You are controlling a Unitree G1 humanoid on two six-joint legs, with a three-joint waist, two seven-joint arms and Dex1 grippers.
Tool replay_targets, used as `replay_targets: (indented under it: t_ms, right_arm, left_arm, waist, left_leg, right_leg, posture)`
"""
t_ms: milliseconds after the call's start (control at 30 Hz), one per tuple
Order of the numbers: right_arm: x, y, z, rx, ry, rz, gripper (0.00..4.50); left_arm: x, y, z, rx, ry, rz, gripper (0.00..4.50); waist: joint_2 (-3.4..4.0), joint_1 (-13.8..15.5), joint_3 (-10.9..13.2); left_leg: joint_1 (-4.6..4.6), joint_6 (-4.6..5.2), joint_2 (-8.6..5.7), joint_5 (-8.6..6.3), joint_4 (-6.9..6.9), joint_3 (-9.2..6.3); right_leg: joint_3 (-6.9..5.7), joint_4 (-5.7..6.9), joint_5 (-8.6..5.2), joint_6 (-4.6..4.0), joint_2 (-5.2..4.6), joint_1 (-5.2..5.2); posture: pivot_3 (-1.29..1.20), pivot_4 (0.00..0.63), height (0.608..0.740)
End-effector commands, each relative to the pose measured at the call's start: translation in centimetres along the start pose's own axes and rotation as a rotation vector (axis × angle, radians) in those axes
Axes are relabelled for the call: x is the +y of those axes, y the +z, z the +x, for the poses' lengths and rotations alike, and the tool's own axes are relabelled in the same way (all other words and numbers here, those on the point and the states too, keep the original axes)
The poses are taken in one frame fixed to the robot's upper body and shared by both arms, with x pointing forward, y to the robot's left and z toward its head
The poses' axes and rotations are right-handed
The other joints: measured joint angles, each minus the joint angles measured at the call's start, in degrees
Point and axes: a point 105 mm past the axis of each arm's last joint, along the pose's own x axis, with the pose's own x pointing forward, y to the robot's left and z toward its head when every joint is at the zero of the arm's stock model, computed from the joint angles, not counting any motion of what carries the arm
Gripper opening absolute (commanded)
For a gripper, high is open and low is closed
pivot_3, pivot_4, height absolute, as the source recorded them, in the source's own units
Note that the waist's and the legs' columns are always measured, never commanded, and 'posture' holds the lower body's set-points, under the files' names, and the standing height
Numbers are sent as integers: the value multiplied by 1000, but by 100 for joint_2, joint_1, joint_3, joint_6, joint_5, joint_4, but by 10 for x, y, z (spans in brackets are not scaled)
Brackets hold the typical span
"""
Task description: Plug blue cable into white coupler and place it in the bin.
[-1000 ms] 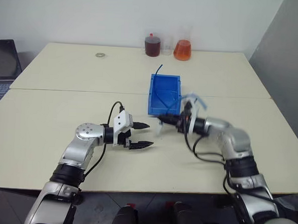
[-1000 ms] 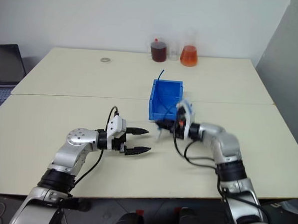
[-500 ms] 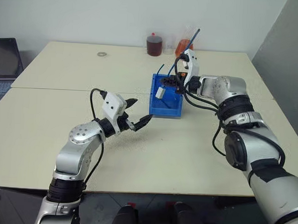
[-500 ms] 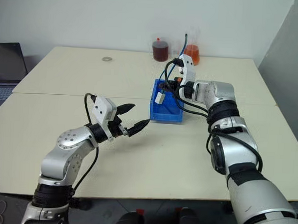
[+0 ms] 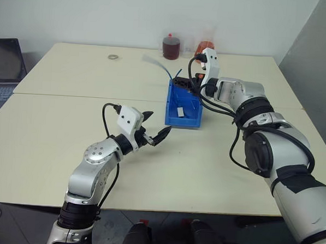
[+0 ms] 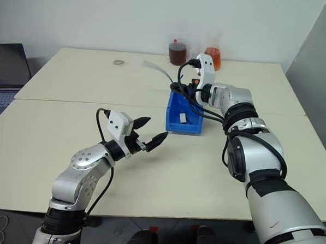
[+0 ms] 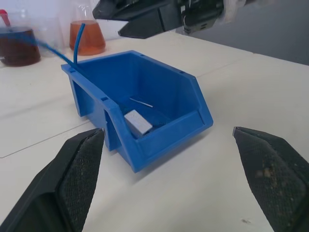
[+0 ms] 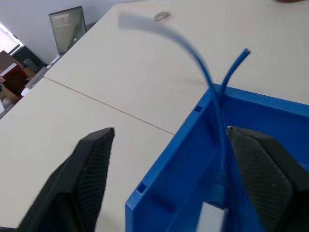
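Observation:
The bin stands mid-table, and the white coupler lies on its floor, also seen in the left wrist view. The blue cable runs up out of the bin's back corner and arcs away, blurred, over the table. My right gripper hovers open above the bin's far rim with nothing between its fingers. My left gripper is open and held level just short of the bin's low front, apart from it, fingers wide.
Two flasks, one with dark red liquid and one with orange liquid, stand at the table's back edge behind the bin. A small ring lies at the back left. A laptop sits beyond the left edge.
My right gripper has opened above the bin and let go; the white coupler now lies inside and the cable swings free. Earlier, the right arm carried it forward and up. The left gripper rose slightly.

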Motion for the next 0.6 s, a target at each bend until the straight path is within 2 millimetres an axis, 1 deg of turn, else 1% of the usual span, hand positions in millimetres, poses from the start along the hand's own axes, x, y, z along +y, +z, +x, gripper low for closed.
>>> replay_targets:
  t_ms: [33,167,233,300,367,467,533,567,600]
  right_arm:
    - [-10,37,-18,-110,-23,-70,4451]
    - [-24,38,-36,-124,-9,-132,4451]
    - [-28,32,-46,-129,-15,-185,4451]
    - [-30,21,-64,-176,-54,-256,4451]
    - [-25,1,-86,-228,-108,-320,4451]
    - [-15,-51,-112,-210,-210,-441,4451]
    - [-12,-80,-125,-187,-289,-461,4451]
    - [-10,-88,-129,-181,-315,-463,4451]
    - [-9,-104,-135,-179,-365,-416,4451]
  left_arm:
    - [-1,15,4,-41,-2,14,4500]
    - [8,10,1,-2,57,1,4500]
    - [15,3,-3,28,94,21,4500]
    - [25,-1,-10,30,158,24,4500]
    - [40,-4,-19,41,262,43,4500]
    - [52,-13,-33,62,358,32,4500]
    - [56,-18,-41,64,397,5,4500]
    - [57,-19,-44,63,407,-4,4500]
    - [59,-22,-50,60,437,-26,4500]
  waist:
    - [0,2,0]
    - [0,3,0]
    - [-2,3,-1]
    - [0,6,-1]
    - [0,16,-2]
    - [5,17,1]
    - [6,2,0]
    - [6,-9,1]
    - [6,-9,1]
  left_leg:
    - [1,0,0,0,0,1]
    - [-4,0,-2,0,0,0]
    - [-4,0,-2,0,-3,0]
    - [-3,0,-1,-1,-1,-4]
    - [-6,0,2,0,-5,-12]
    - [-20,-2,1,-1,-1,-18]
    - [-20,-3,1,-1,-2,-20]
    - [-17,-3,0,-1,-2,-16]
    - [-15,-3,-2,-1,0,-13]
  right_leg:
    - [1,0,0,0,0,0]
    - [1,-4,0,1,-2,0]
    - [1,-6,0,1,-2,0]
    - [-1,-4,0,1,-3,1]
    - [-3,-4,0,1,-4,1]
    - [4,7,0,0,-6,-12]
    - [6,5,-1,1,-8,-12]
    - [7,4,-1,1,-8,-12]
    - [14,3,1,6,-8,-15]
  posture:
    - [0,150,740]
    - [0,150,740]
    - [0,150,740]
    - [0,150,740]
    - [0,150,740]
    - [0,150,740]
    - [0,150,740]
    - [0,150,740]
    - [0,150,740]
